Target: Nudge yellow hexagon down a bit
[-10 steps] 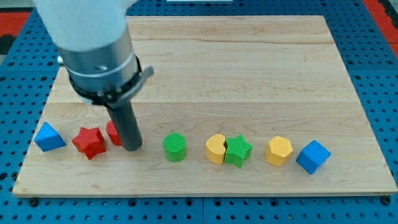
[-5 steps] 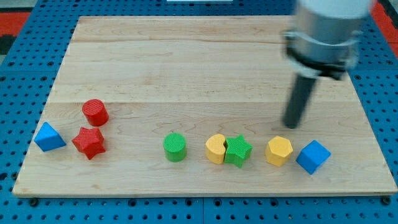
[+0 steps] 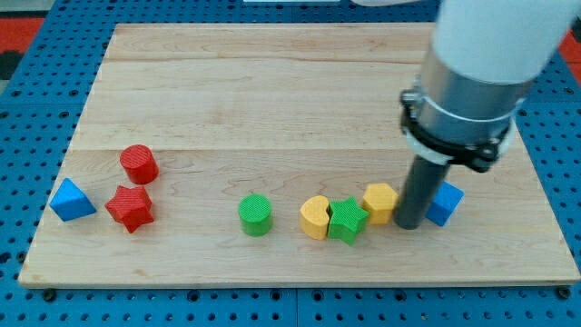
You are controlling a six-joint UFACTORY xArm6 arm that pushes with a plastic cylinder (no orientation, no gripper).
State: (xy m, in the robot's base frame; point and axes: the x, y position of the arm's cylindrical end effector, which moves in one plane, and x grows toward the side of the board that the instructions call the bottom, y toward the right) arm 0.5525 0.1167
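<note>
The yellow hexagon [image 3: 379, 201] lies on the wooden board [image 3: 300, 100] at the lower right, just right of the green star [image 3: 347, 220]. My tip [image 3: 408, 223] rests on the board between the yellow hexagon and the blue cube [image 3: 444, 203], touching or nearly touching both. The rod partly hides the blue cube's left side.
A yellow heart-like block [image 3: 315, 217] touches the green star's left side. A green cylinder [image 3: 256, 215] sits left of it. A red cylinder [image 3: 139, 163], a red star [image 3: 130, 208] and a blue triangle [image 3: 71, 201] lie at the lower left.
My tip crossed from the red blocks to the right side, then moved in between the yellow hexagon and blue cube. The hexagon slid left and up; the blue cube shifted up.
</note>
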